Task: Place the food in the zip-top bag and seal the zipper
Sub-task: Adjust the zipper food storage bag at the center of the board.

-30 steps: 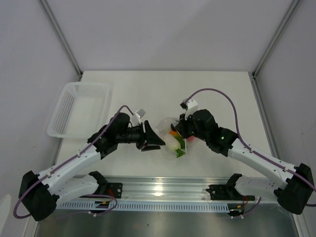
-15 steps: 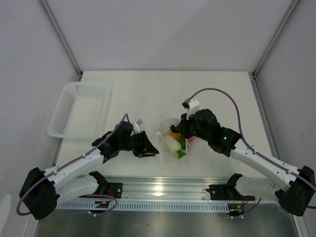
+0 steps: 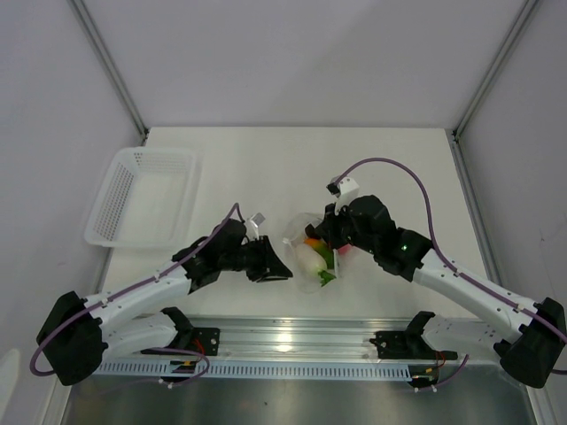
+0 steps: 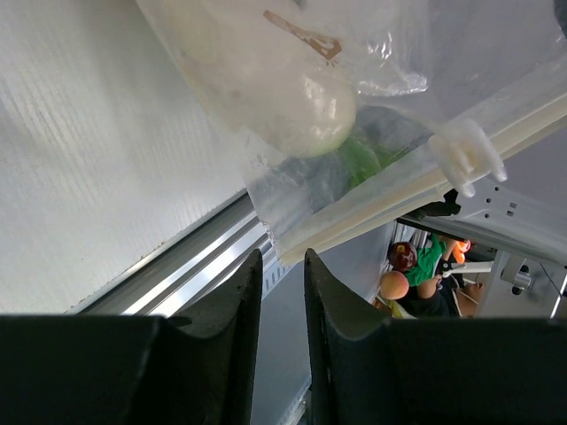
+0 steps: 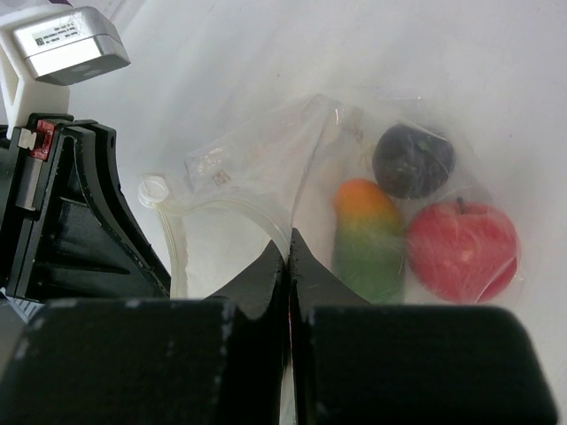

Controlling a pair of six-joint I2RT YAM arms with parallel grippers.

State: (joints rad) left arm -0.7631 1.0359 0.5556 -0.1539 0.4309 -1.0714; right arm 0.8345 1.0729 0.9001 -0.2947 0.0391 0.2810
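The clear zip-top bag (image 3: 312, 251) lies at mid-table with the food inside. In the right wrist view I see an orange-and-green piece (image 5: 368, 237), a red ball (image 5: 461, 246) and a dark round piece (image 5: 412, 159). The white oblong piece (image 4: 306, 97) shows in the left wrist view. My right gripper (image 5: 288, 252) is shut on the bag's edge beside the curved zipper (image 5: 221, 208). My left gripper (image 4: 282, 266) is open by a narrow gap and empty. Its tips sit just below the bag's corner and the zipper (image 4: 399, 195).
A white perforated basket (image 3: 142, 190) stands at the back left of the table. The metal rail (image 3: 283, 341) runs along the table's near edge, close under the left gripper (image 3: 273, 264).
My left gripper dropped down toward the table, then edged right toward the bag's corner. The right gripper and the bag have barely moved.
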